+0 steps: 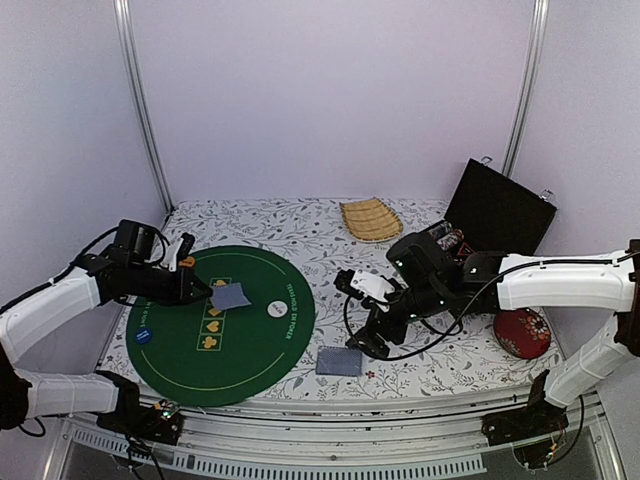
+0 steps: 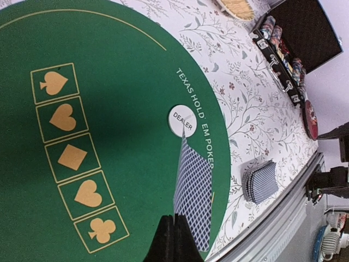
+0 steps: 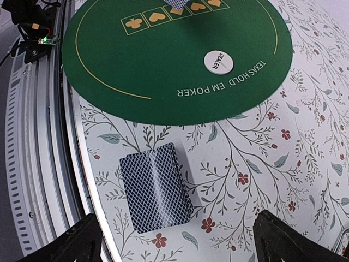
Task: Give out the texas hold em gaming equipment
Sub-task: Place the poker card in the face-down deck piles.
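Note:
A round green poker mat (image 1: 225, 345) lies on the flowered tablecloth. My left gripper (image 1: 212, 293) is shut on one blue-backed playing card (image 1: 231, 296) and holds it above the mat's suit boxes. The left wrist view shows the shut fingertips (image 2: 174, 240) pinching that card (image 2: 193, 191) by its edge. The deck (image 1: 339, 361) lies face down off the mat near the front edge. My right gripper (image 1: 362, 340) hovers over it, open and empty, with the deck (image 3: 156, 187) well below its spread fingers (image 3: 82, 245). A white dealer button (image 1: 277, 309) and a blue token (image 1: 143, 337) lie on the mat.
An open black case (image 1: 497, 215) holding chips stands at the back right. A tan woven tray (image 1: 370, 218) lies at the back. A red cushion (image 1: 522, 332) lies at the right. The table's front rail (image 3: 32, 164) is close to the deck.

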Motion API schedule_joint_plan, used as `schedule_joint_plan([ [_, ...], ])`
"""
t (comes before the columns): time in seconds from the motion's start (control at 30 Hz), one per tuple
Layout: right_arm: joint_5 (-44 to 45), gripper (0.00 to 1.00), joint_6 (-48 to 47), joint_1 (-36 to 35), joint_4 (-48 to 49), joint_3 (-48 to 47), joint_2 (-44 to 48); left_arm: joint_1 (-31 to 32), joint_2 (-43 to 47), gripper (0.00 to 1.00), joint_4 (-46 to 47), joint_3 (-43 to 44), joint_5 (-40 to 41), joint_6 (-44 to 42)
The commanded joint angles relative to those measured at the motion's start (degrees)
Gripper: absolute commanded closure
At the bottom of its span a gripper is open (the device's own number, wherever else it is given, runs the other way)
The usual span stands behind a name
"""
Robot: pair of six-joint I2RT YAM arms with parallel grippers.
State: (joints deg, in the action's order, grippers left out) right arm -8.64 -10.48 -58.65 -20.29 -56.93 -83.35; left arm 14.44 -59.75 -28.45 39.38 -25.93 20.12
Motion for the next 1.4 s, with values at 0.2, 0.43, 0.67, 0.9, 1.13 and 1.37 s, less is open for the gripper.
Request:
schedule_joint_plan([
  [0.2,-4.30,0.01,-0.81,3.13,2.56,1.43,-0.08,16.24,-0.18,1.00,14.47,-0.05,-9.92,3.22],
  [0.43,-6.31,0.01,5.52,10.19,4.08,2.88,1.96,27.65,-20.04,1.00,31.60,1.64,-16.08,5.46],
  [0.67,-5.46,0.01,7.24,11.11,3.10,5.26,4.40,32.23,-33.26,1.00,42.63,5.33,-19.65,6.85],
  [0.9,-4.61,0.01,7.45,11.15,2.54,5.66,5.04,33.11,-39.96,1.00,44.80,6.53,-18.63,7.00],
  [1.13,-1.52,0.01,7.49,11.82,1.08,4.42,6.02,34.29,-42.78,1.00,43.20,6.72,-14.98,6.98],
  [1.37,-0.13,0.01,7.29,12.82,-1.47,2.54,6.65,34.18,-41.21,0.84,39.99,6.84,-11.05,6.47],
])
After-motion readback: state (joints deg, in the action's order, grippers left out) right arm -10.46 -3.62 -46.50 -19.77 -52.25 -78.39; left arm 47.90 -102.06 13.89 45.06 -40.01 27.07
